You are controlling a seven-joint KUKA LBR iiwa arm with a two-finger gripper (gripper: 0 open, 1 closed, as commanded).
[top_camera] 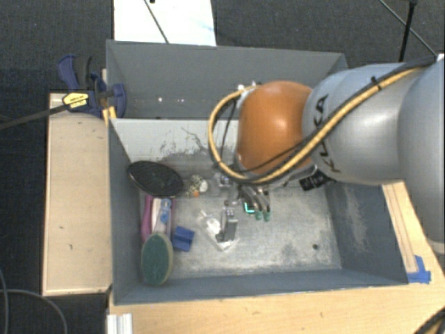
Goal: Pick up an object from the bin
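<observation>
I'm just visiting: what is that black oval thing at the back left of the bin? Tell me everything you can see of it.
The black oval disc looks flat and matte, maybe rubber or plastic. It lies on the floor of the bin at the left, near the foot of the back wall. Its front edge seems to overlap the top of a pink-purple packet. A small shiny item lies just right of it. The end effector is apart from it, further right.

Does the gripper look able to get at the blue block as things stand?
Probably yes. The blue block lies uncovered some way left of the gripper, with a small clear item between them. The green pad and pink packet crowd its far side, so room there looks tight.
</observation>
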